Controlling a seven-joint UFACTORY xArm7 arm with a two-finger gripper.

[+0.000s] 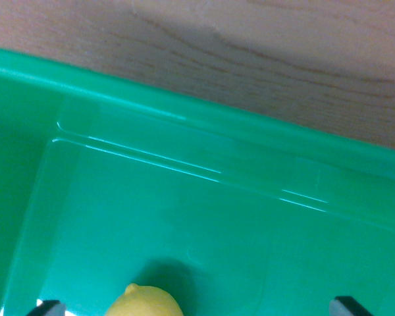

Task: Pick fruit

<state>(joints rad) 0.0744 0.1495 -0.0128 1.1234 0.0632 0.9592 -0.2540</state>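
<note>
1. wrist view: a yellow lemon [145,301] lies on the floor of a green bin [204,118], at the frame's bottom edge, its nipple end pointing up in the picture.
2. the gripper [196,307] has its two dark fingertips [46,307] spread wide, one on each side of the lemon and apart from it, holding nothing; this looks like a lineup for a grasp.
3. the lemon sits nearer the fingertip on the wrist view's left, so centring seems wise before closing.
4. beyond the bin's rim lies a wooden table [263,46].

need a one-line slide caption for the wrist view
Wrist view: lemon in a green bin on a wooden table, sitting between the spread fingertips of the gripper.
</note>
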